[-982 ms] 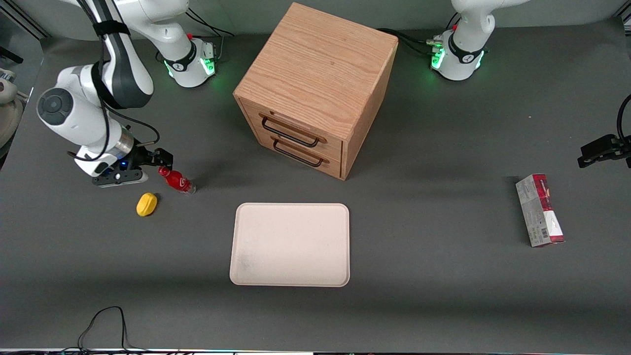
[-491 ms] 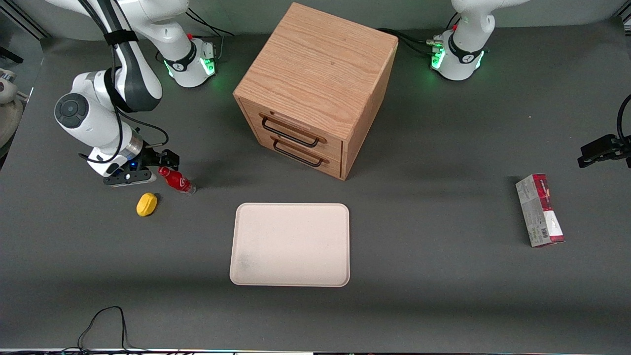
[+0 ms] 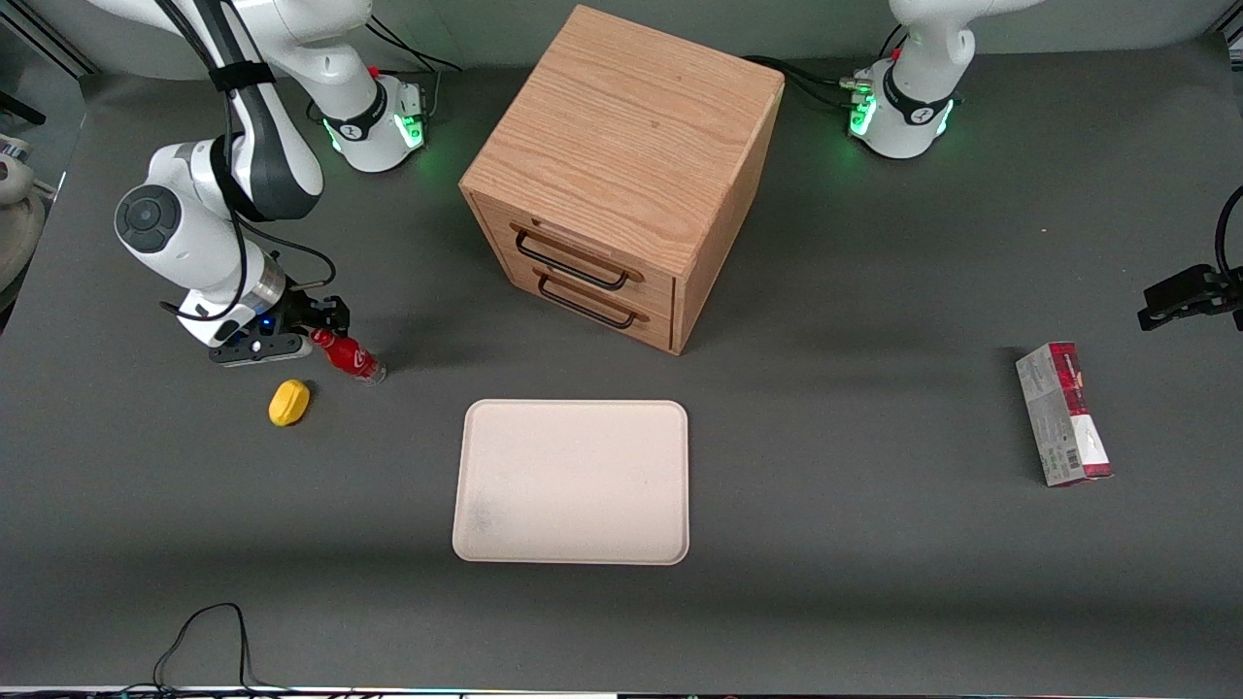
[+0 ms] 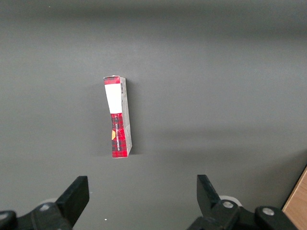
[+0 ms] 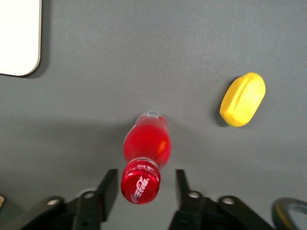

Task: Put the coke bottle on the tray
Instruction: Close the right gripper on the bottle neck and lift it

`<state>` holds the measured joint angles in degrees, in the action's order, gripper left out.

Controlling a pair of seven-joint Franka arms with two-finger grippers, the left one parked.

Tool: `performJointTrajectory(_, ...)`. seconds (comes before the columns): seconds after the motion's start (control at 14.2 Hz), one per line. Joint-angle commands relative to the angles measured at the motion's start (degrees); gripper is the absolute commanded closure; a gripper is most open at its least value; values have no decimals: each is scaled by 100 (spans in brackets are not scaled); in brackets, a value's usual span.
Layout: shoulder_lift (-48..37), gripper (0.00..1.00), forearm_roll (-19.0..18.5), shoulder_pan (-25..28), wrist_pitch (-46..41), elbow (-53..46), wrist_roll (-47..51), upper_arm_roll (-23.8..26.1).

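— So which step is this?

— The reach, I'd say, just short of the grasp. The gripper (image 5: 144, 191) sits low over the worktop (image 3: 874, 582) at the working arm's end, with its fingers (image 5: 108, 184) apart and one on each side of the bottle's cap. Neither finger touches the cap.

— And the bottle (image 3: 348, 353) itself?

— Standing on the worktop, not lifted. In the wrist view its red cap (image 5: 140, 183) lies between the two fingers, with the red body and clear base below. A lemon (image 3: 288, 402) sits near it, a little nearer the front camera, apart from both bottle and gripper.

— Where's the tray (image 3: 571, 482)?

— Flat on the worktop, well apart from the bottle, toward the middle of the worktop and nearer the front camera than the drawer box (image 3: 621, 175). Nothing lies on it.

— What does the next move need?

— My guess: close squarely on the cap or neck without nudging the bottle over, since it is small and narrow at the base. Then lift straight and carry it across to the tray. The lemon looks far enough off not to interfere.

— Any risk?

— A lopsided close could tip it.
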<state>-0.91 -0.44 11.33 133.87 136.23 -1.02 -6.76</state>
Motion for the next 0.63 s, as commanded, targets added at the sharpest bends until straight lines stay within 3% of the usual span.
performJointTrajectory(0.0, -41, 100, -35, 36, 69, 44, -30, -45)
performJointTrajectory(0.35, -110, 100, -35, 36, 8, 0, 5, -36)
performJointTrajectory(0.56, -260, 100, -26, 36, -972, -629, 128, -36)
